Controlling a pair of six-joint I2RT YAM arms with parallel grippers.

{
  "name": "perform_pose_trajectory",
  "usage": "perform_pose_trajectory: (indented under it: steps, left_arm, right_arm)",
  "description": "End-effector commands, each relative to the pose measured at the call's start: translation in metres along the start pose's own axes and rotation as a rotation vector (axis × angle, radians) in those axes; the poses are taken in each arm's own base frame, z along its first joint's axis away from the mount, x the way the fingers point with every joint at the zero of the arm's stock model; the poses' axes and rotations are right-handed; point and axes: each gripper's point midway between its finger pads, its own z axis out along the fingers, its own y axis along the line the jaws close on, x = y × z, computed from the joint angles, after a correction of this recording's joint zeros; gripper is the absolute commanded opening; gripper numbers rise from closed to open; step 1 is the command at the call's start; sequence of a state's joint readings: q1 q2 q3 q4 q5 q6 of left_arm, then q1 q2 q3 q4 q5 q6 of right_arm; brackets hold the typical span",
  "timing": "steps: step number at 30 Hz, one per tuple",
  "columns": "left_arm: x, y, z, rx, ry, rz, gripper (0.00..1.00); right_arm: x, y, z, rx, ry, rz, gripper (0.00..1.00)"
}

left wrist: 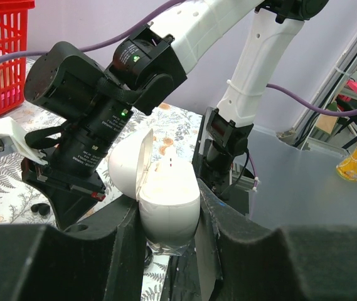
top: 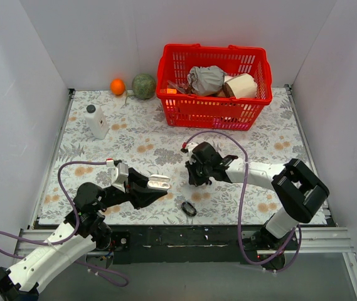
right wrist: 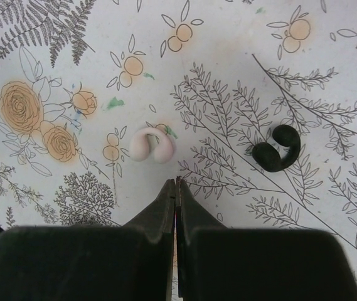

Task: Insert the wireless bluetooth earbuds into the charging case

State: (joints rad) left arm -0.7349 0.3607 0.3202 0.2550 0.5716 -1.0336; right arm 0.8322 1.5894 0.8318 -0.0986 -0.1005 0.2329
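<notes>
Case first: the charging case [left wrist: 165, 188] is pinched between the fingers of my left gripper [left wrist: 167, 229], lid hinged open toward the back of the table, pale hollow showing. On the right wrist view my right gripper [right wrist: 175, 185] has its fingers pressed together with nothing between them. Just ahead of the tips lies a pale earbud [right wrist: 152, 145], curled like a C, on the floral cloth [right wrist: 53, 37]. The black earbud [right wrist: 277, 148], same curled shape, lies off to one side, apart from it. At the back, the red basket [top: 209, 113] holds a grey crumpled cloth [top: 205, 79] and a beige roll [top: 241, 86].
</notes>
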Motion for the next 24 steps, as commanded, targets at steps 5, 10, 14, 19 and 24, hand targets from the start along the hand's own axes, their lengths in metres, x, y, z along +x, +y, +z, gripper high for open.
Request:
perform_pose_trajectory:
  steps: [5,10,14,19,24]
  left_arm:
    - [0.001,0.000,0.001,0.001,0.003,-0.013,0.00]
    - [0.001,0.000,0.001,0.000,0.001,-0.011,0.00]
    - [0.001,0.000,0.000,0.001,0.002,-0.009,0.00]
    - [0.001,0.000,0.000,-0.001,-0.001,-0.011,0.00]
    - [0.001,-0.001,-0.001,0.000,-0.002,-0.009,0.00]
  right_arm:
    - [0.003,0.009,0.008,-0.030,0.023,-0.013,0.01]
    - [0.003,0.004,0.013,-0.008,0.032,-0.019,0.01]
    - [0.000,0.002,0.019,-0.002,0.041,-0.031,0.01]
    - [-0.009,0.004,0.025,-0.010,0.041,-0.050,0.01]
    - [-0.014,0.004,0.030,-0.020,0.047,-0.081,0.01]
